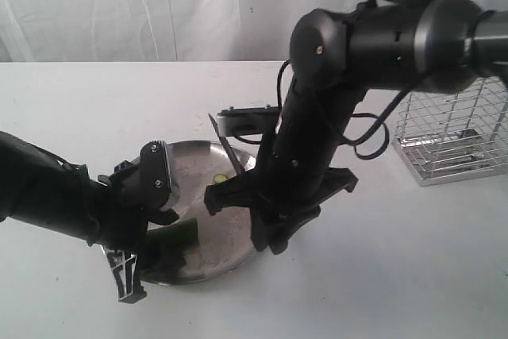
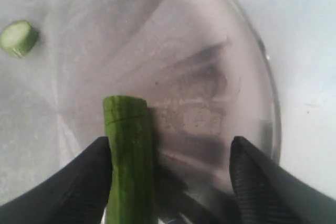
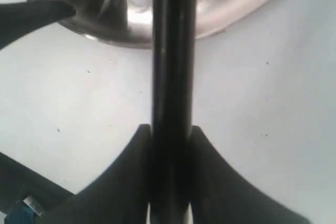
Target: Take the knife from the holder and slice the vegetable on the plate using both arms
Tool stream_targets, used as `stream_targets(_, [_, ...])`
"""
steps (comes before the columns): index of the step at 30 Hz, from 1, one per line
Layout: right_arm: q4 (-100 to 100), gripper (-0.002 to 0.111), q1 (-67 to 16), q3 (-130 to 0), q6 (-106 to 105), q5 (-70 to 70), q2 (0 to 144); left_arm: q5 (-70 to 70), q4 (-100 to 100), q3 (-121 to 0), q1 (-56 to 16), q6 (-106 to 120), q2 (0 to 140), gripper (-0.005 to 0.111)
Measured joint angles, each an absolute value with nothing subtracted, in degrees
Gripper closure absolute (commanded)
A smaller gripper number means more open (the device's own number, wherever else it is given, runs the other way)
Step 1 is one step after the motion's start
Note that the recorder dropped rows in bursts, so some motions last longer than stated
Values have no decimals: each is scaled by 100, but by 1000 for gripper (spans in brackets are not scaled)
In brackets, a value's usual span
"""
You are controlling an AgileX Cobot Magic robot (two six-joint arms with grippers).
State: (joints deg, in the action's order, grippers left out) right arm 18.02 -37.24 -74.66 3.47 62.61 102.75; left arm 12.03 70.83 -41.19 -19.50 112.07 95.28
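The right gripper (image 3: 169,145) clamps the knife (image 3: 173,51) at center frame, blade over the plate (image 1: 238,156). At lower left, the left gripper (image 2: 170,153) stands spread, 1 finger (image 2: 89,174) touching the vegetable (image 2: 128,150). A cut slice (image 2: 18,38) lies apart; the holder (image 1: 452,136) stands at right.

White tabletop (image 1: 95,109); wrinkled white curtain backdrop (image 1: 143,5) behind; soft even light.

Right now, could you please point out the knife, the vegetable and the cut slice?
knife (image 3: 170,77), right wrist view, on its dark handle.
vegetable (image 2: 128,156), left wrist view, mid-body.
cut slice (image 2: 18,38), left wrist view, its pale face.
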Motion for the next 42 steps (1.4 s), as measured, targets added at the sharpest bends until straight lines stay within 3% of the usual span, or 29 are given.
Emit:
stream_targets(10, [1768, 108, -3539, -7466, -226, 6550, 9911, 723, 7107, -4504, -1950, 11207, 10059, 44])
stream_targets(12, [1768, 108, -3539, -7466, -295, 6506, 9911, 723, 7118, -4600, -1950, 11207, 10130, 59])
stream_targets(16, [1768, 108, -3539, -7466, -343, 6365, 9911, 867, 7183, -4660, -1950, 11207, 10271, 102])
stream_targets(17, [1768, 108, -3539, -7466, -362, 6335, 9911, 877, 7183, -4671, -1950, 11207, 10280, 106])
stream_targets(30, [1745, 108, -3539, -7466, -365, 6059, 9911, 563, 7137, -5570, -1940, 11207, 10479, 107])
stream_targets(42, [1745, 108, -3539, -7466, -365, 6050, 9911, 495, 7103, -5664, -1673, 11156, 10830, 105])
